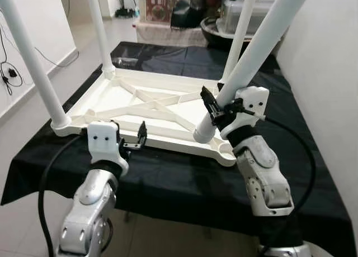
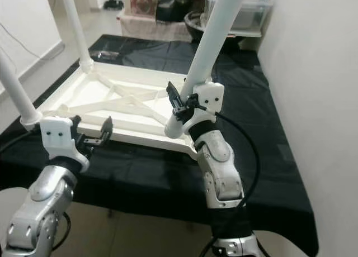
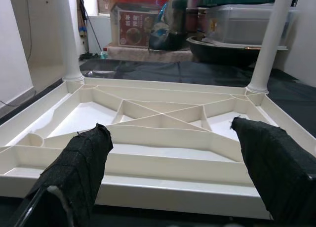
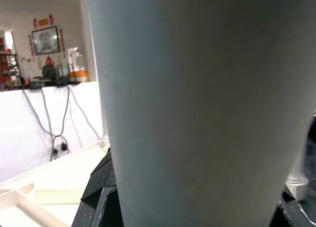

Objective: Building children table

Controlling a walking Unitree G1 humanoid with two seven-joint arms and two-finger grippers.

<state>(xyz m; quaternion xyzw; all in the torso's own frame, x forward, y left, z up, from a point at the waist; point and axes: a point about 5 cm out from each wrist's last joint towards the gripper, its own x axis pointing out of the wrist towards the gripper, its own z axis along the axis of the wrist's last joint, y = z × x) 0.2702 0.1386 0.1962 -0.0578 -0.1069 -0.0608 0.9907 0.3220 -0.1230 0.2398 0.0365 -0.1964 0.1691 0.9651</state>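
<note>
a white tabletop (image 1: 146, 107) lies upside down on a desk with a black cloth (image 1: 168, 179) over it. you can see the ribs on its underside, crossing like an x.

on the left, a white leg (image 1: 31, 61) stands up in the near left corner. behind it, another white leg (image 1: 99, 31) stands in the far left corner. a white wall and pale floor (image 1: 22, 134) are on that side, with a wire hanging on the wall.

the left gripper (image 1: 134, 141) hovers just in front of the near edge of the tabletop. its jaws are wide apart and hold nothing. in the left wrist view the two black fingers (image 3: 79, 163) point at the near rim, one on each side.

further right, a thin leg (image 1: 239, 36) stands in the far right corner.

the right gripper (image 1: 215, 109) is at the near right corner. its jaws are closed around the fourth leg (image 1: 251, 50), near its bottom end. this leg is tilted, leaning up and to the right. its bottom end hovers just inside the near right corner socket (image 1: 221, 151). it is not in the socket yet.

at the back there are boxes and a clear tub (image 1: 235, 14).
</note>
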